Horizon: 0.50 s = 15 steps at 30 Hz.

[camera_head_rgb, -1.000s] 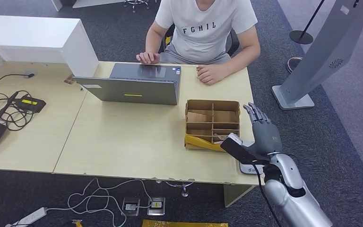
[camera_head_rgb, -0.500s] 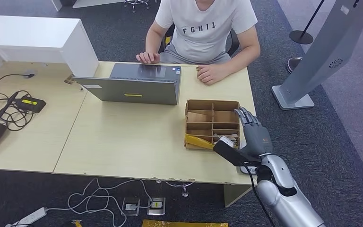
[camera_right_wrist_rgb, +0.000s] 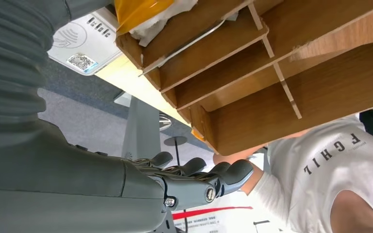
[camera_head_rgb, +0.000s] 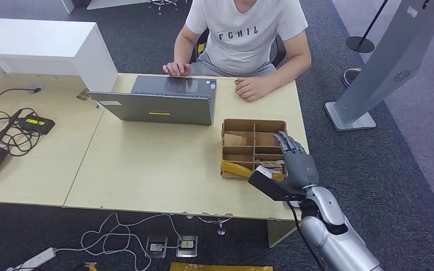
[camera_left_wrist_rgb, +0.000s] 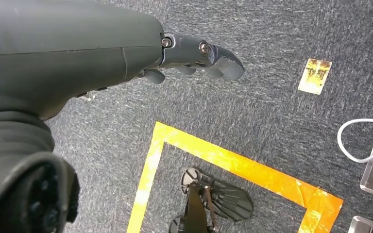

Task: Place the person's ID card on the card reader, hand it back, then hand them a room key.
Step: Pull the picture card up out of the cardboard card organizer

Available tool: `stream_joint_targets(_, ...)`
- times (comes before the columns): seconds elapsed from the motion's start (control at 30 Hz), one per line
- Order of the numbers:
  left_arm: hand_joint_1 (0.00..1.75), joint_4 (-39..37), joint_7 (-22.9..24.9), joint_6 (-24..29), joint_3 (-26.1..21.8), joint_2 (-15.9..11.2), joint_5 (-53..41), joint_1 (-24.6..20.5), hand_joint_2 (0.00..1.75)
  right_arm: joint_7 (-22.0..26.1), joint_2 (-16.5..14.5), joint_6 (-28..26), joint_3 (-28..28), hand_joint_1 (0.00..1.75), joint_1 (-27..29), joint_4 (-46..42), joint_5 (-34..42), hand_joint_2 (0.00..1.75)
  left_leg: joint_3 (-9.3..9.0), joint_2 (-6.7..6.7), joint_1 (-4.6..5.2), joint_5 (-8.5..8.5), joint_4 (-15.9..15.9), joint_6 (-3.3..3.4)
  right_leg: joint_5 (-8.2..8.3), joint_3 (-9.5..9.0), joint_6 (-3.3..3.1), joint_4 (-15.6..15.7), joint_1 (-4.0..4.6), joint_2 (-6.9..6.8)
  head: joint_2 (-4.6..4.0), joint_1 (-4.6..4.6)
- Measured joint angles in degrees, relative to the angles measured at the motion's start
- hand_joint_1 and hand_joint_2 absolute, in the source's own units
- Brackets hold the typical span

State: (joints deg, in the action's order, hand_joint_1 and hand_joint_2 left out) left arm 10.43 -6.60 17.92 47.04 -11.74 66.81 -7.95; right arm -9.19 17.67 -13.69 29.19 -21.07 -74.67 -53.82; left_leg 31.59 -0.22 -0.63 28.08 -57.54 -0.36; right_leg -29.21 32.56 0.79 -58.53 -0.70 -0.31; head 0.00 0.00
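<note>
Your right hand [camera_head_rgb: 295, 164] sits lower right in the head view, fingers spread and empty, over the right edge of the divided wooden box [camera_head_rgb: 254, 125]. Your left hand [camera_left_wrist_rgb: 194, 53] hangs over carpet, fingers loosely curled around nothing. Flat cards seem to lie in the box's lower compartments; which is the room key I cannot tell. Expect it thin, stiff and slick: pinch an exposed edge.

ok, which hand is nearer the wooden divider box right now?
Right. The right hand hovers at the right side of the wooden divider box, fingers apart, holding nothing. The left hand hangs over dark carpet with orange floor tape, away from the table.
</note>
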Motion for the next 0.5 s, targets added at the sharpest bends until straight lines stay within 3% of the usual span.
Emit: stream_joint_targets(0.5,0.00,0.00,0.70,-0.54,0.04,0.00,-0.58,0.02,0.00,-0.17,-0.44,0.23,0.96,0.00,-0.06,0.93,-0.54,1.75,0.00,0.00,0.00,0.00,0.00,0.00,0.00,0.00,0.00,0.00,0.00,0.00,0.00,0.00)
